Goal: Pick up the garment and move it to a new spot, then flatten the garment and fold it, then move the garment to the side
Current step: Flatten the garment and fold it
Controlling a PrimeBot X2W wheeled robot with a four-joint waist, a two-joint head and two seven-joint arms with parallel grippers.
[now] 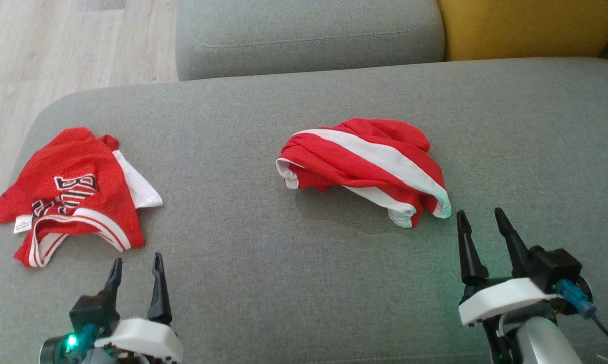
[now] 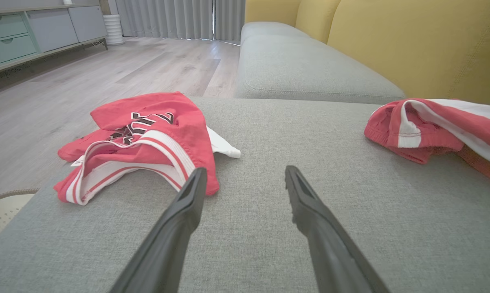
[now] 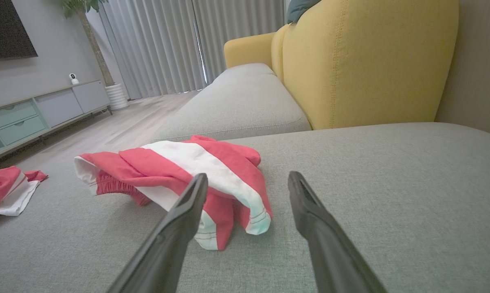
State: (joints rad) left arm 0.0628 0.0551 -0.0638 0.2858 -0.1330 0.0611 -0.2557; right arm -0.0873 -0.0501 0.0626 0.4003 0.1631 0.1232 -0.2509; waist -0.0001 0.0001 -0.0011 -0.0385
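Both jersey (image 1: pixel 74 169) and shorts (image 1: pixel 367 162) lie on the cushion (image 1: pixel 283 273).

A crumpled red mesh jersey (image 1: pixel 74 194) with black-and-white lettering lies bunched near the left edge of the grey sofa cushion (image 1: pixel 283 283). Rumpled red fabric shorts (image 1: pixel 367 169) with broad white stripes lie mid-cushion, well apart.

1. The jersey (image 1: pixel 71 192) lies at the left end of the sofa seat (image 1: pixel 304 283). The shorts (image 1: pixel 369 162) lie near its middle, well apart.
2. The left end effector (image 1: pixel 137 259) is before the jersey, and the right end effector (image 1: pixel 479 212) just before the shorts.
3. A second cushion (image 1: pixel 309 35) lies behind.
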